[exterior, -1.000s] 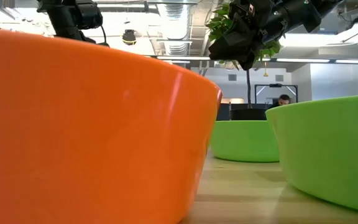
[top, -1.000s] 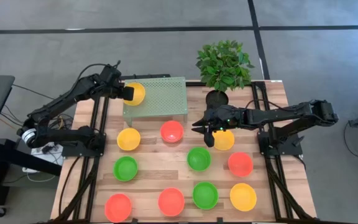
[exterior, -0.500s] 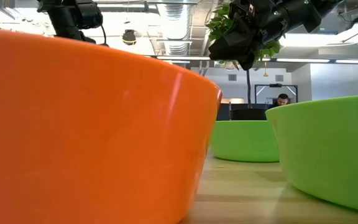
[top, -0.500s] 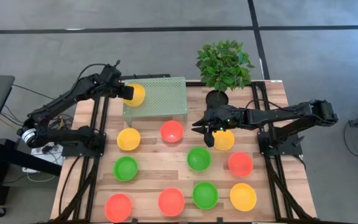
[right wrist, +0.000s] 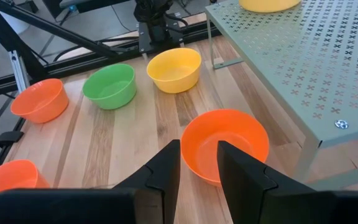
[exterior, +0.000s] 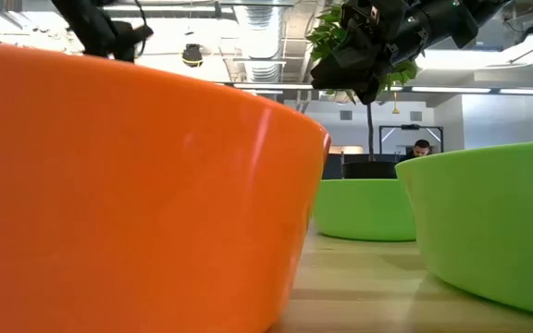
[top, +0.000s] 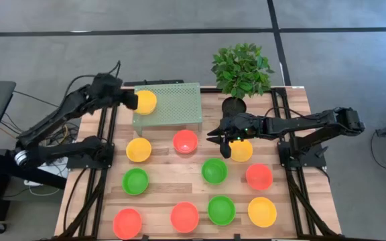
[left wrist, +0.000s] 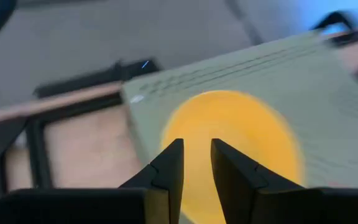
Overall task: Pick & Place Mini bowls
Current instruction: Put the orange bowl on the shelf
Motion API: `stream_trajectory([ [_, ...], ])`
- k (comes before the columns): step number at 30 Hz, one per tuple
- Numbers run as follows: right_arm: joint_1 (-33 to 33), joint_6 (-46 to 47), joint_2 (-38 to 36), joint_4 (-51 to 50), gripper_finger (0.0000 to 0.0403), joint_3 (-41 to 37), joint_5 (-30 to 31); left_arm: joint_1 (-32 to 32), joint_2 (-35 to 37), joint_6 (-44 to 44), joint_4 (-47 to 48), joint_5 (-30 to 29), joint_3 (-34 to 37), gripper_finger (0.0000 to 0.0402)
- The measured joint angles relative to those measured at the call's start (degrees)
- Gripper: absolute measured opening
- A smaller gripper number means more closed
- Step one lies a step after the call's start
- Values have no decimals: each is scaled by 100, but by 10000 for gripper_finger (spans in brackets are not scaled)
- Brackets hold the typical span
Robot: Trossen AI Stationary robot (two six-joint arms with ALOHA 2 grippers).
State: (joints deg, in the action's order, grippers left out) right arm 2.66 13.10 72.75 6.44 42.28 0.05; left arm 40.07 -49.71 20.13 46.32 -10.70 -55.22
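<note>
A yellow mini bowl (top: 146, 102) (left wrist: 235, 143) rests on its base at the left end of the pale green perforated rack (top: 176, 104). My left gripper (top: 131, 100) (left wrist: 196, 152) hangs just left of it, narrowly open and empty. Several more red, green and yellow mini bowls stand on the wooden table, among them a red one (top: 185, 141) (right wrist: 225, 146) and a yellow one (top: 241, 150). My right gripper (top: 214, 137) (right wrist: 199, 155) hovers between those two, pointing toward the table's left, narrowly open and empty.
The black plant pot (top: 234, 106) with its leafy plant stands at the far edge, just behind my right arm. The rack takes up the far left part of the table. In the low view an orange bowl (exterior: 137, 185) and two green bowls (exterior: 364, 208) fill the foreground.
My left gripper has opened slightly beside the yellow bowl and risen a little. The bowl stays where it was on the rack's left end.
</note>
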Motion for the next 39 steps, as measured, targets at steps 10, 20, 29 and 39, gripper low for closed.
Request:
stream_trajectory([
  [10,1,-11,544,739,102,-6,0,-3117,1119,-892,-1048,11,366,81],
  [20,170,-7,1224,1579,102,50,-185,-5901,719,-1659,-3770,-1018,1830,81],
  [29,-110,-613,2132,1599,102,957,-607,-6250,19,-1394,-4527,-1673,2162,81],
  [39,-35,-767,3146,48,102,2238,-595,-6250,-387,-1347,-4981,-1673,2162,81],
])
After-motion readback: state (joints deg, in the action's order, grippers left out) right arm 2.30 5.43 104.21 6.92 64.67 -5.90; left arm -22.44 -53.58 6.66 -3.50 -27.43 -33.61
